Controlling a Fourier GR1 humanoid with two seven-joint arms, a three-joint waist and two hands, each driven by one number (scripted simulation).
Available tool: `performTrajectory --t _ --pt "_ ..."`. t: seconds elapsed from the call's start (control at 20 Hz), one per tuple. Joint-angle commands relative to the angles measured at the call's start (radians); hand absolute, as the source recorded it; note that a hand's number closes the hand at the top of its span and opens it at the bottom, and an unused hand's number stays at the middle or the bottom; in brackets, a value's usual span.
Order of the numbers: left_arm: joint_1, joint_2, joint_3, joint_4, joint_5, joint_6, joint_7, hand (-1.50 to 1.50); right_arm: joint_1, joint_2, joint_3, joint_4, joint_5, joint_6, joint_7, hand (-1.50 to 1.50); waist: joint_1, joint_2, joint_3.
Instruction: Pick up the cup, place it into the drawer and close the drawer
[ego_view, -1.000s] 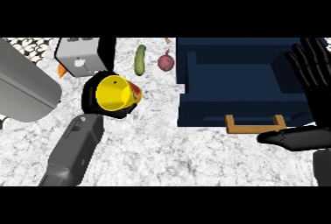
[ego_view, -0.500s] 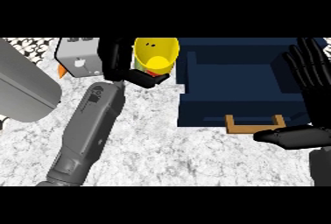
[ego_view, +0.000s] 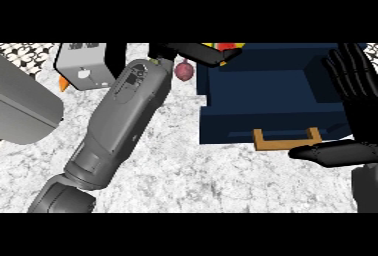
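Note:
The cup (ego_view: 221, 46) is yellow with a red patch, and only a sliver of it shows at the view's upper edge. My left hand (ego_view: 193, 50) is shut on it, fingers curled round and hiding most of it, right at the far left corner of the open navy drawer (ego_view: 273, 95). The drawer's wooden handle (ego_view: 286, 140) faces me. My right hand (ego_view: 351, 75) stands open at the right edge beside the drawer, fingers up, with its thumb (ego_view: 332, 152) just right of the handle.
A grey boxy appliance (ego_view: 85, 67) stands at the back left, with an orange item (ego_view: 63, 85) beside it. A large grey rounded object (ego_view: 22, 107) fills the left edge. A purple-red vegetable (ego_view: 183, 70) lies just left of the drawer, under my left wrist.
My left arm has carried the cup away from me and to the right, from the counter's left to the drawer's far left corner. The right hand has stayed where it was.

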Motion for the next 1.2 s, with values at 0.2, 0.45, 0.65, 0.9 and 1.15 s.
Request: performTrajectory --t 0.2,0.45,0.65,0.9,1.15 --pt "-0.186 -0.001 -0.129 0.264 0.066 0.139 0.096 1.50 -0.065 -0.041 -0.038 0.019 -0.062 0.039 0.023 -1.50 -0.057 0.014 0.001" --pt "-0.210 -0.001 -0.212 0.353 0.120 0.096 0.129 1.50 -0.084 -0.019 0.007 0.014 -0.032 0.029 0.023 -1.50 -0.088 0.020 0.001" --pt "-0.194 -0.001 -0.284 0.399 0.123 0.051 0.157 1.50 -0.084 -0.009 0.018 0.070 -0.032 0.053 -0.030 -1.50 -0.131 0.037 0.003" --pt "-0.163 -0.001 -0.361 0.402 0.132 0.030 0.143 -1.50 -0.146 0.012 0.042 0.092 -0.029 0.043 -0.027 -1.50 -0.153 0.045 0.002" --pt "-0.115 -0.001 -0.336 0.348 0.240 0.036 0.080 -1.50 -0.165 0.035 0.100 0.084 -0.081 0.105 -0.010 -1.50 -0.169 0.047 0.001"
